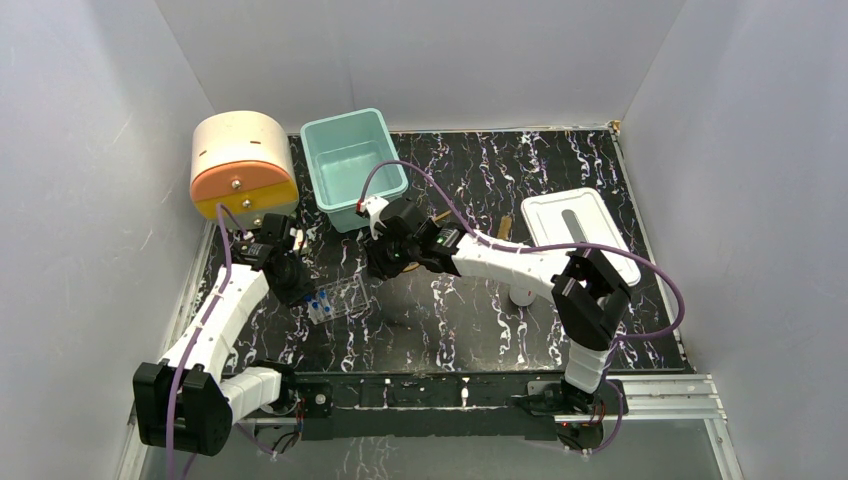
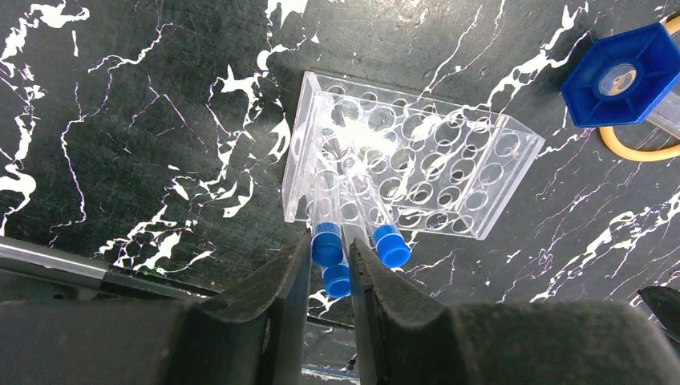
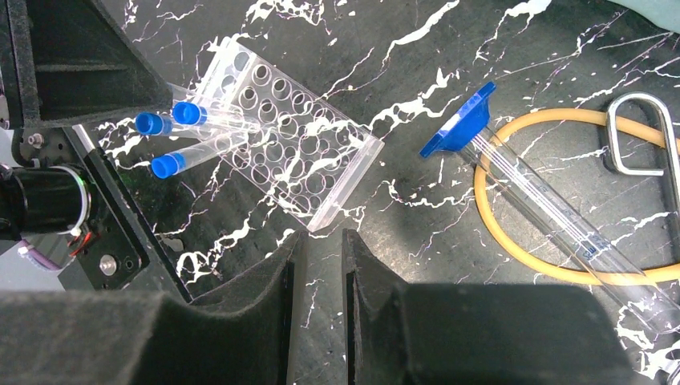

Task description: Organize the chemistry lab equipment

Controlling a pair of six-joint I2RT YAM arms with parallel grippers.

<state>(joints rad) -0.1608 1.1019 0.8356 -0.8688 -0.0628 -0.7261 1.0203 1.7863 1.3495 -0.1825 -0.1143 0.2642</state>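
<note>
clear rack is seen lying on the black marbled table, left of centre, just in front of the left arm. three blue-capped vials are seated at its near corner, tilted, caps sticking out toward the left gripper. left fingers are held close together right at the caps; one cap is seen in the narrow gap, another touching the fingertip, the third just outside the other finger. whether a vial is actually pinched cannot be told.

right gripper is held above bare table, just beside the rack's far corner. its jaws are slightly apart, with nothing seen between them.

clear graduated cylinder with blue end is laid flat to the right of the rack, blue end pointing toward the rack, barrel crossing over the amber tubing loop. metal tongs are partly seen at the frame edge, overlapping the loop's far side.

from overhead, a teal bin is placed at the back of the table, a cream-and-orange drum to its left, a white lid at the right. right arm is stretched across the middle toward the rack.
</note>
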